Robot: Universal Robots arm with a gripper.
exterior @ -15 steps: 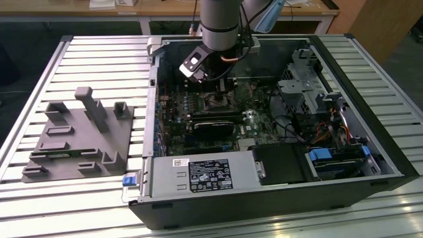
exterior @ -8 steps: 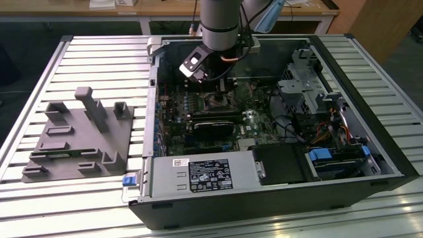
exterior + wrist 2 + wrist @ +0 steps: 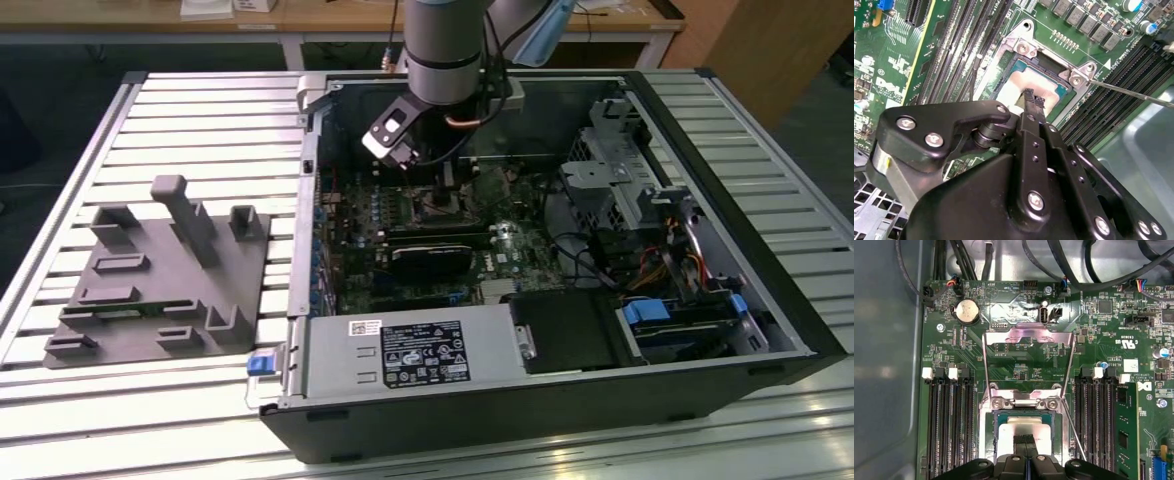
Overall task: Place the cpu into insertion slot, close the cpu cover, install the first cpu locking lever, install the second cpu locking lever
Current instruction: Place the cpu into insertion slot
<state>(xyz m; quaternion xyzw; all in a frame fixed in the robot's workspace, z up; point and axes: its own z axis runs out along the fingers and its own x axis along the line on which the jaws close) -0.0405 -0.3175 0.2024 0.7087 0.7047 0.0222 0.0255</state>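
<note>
The gripper [image 3: 1024,439] has its two black fingers [image 3: 1035,102] drawn together, tip against tip with nothing between them, pointing down at the middle of the cpu [image 3: 1008,426]. From here I cannot tell whether the tips press on it or stop just above. The cpu lies flat inside the insertion slot [image 3: 1026,62], its pale metal top catching the light in both wrist views. The cpu cover [image 3: 1029,334] is swung open, its silvery frame standing up off the far side of the socket. A thin locking lever [image 3: 1134,93] juts out loose from one corner. Black memory slots [image 3: 949,425] run along either side on the green motherboard [image 3: 1019,372]. In the exterior view the arm [image 3: 441,50] reaches down into the open computer case [image 3: 641,90], which lies on a slatted table [image 3: 761,150]. A grey fixture block [image 3: 160,270] sits beside the case on the exterior view's left.
</note>
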